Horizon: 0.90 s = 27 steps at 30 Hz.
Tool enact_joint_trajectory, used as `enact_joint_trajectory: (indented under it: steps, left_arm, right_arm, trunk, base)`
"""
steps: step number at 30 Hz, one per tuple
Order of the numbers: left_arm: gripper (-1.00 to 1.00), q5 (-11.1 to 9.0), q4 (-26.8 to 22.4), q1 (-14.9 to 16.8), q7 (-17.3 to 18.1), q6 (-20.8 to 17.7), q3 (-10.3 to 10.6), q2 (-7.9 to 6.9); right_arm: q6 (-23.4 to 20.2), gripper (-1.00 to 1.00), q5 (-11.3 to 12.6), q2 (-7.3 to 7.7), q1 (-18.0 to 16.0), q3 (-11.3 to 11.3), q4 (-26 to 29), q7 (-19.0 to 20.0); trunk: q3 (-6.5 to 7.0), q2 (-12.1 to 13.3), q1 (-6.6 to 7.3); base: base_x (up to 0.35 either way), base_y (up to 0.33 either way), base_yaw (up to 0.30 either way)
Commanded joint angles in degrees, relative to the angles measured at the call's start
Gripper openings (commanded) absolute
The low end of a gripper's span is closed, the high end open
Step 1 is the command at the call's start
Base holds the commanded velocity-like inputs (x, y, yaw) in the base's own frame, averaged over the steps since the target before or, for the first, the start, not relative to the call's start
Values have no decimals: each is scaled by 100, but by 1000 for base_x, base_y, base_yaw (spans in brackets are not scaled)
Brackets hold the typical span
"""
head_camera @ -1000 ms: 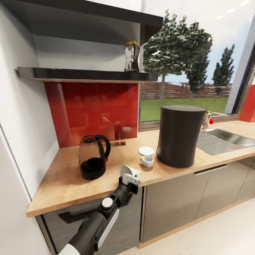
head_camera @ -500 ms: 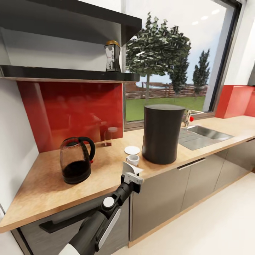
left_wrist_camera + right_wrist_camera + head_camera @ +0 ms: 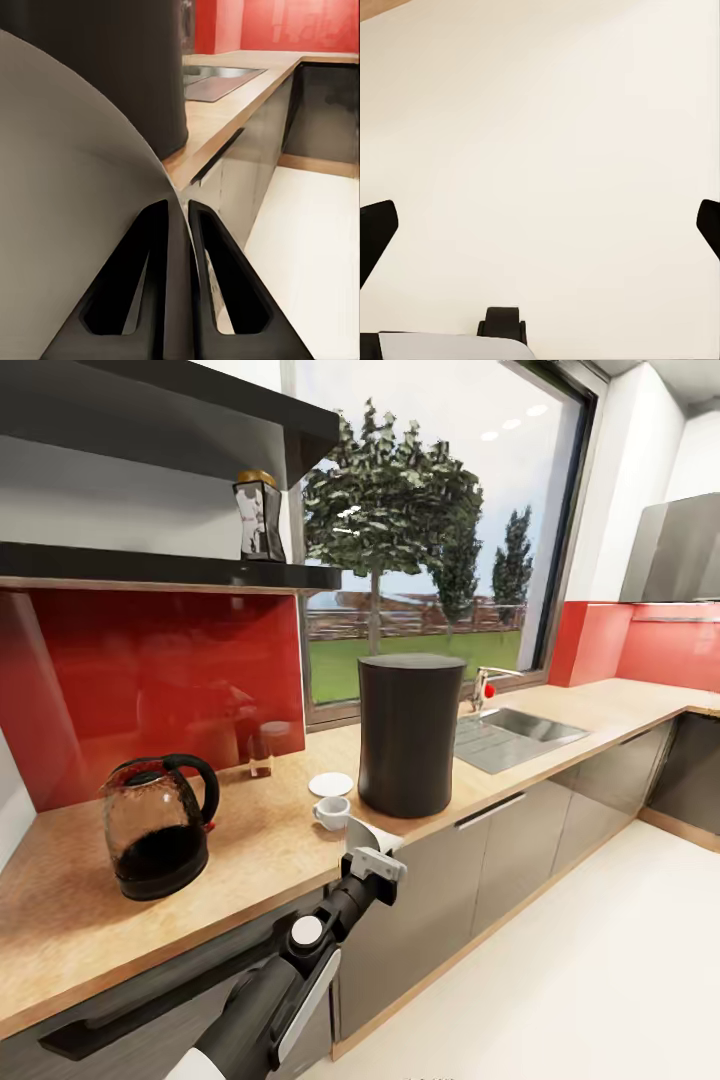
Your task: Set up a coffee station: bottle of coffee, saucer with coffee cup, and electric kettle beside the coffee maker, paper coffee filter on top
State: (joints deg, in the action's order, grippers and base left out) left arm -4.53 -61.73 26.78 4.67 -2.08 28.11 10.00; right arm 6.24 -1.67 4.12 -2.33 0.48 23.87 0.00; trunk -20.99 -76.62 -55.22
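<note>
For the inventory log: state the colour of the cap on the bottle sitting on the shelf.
Yellow-gold, on the bottle of coffee; the head view shows it best.

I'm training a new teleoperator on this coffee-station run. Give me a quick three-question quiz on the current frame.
1. True or false: the coffee cup stands on the saucer.
2. Where is the bottle of coffee? A) countertop B) shelf C) sink
3. The left gripper is shut on the ____.

Key: 1 false, it stands beside the saucer; 2 B; 3 paper coffee filter.
</note>
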Motion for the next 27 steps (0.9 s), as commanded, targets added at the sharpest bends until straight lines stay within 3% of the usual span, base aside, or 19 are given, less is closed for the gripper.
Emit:
enact_joint_trajectory:
  steps: [1, 27]
  left_arm:
    - [-100, -31, -5, 2, 17, -21, -2, 0]
    - [-100, -31, -5, 2, 12, -21, 54, 0]
  right_arm:
    - [17, 100, -17, 1, -5, 4, -5, 0]
    - [17, 100, -17, 1, -7, 4, -5, 0]
  trunk:
    - [-7, -4, 0]
    - [-7, -4, 0]
  base:
    - [0, 0, -280]
    - [0, 0, -280]
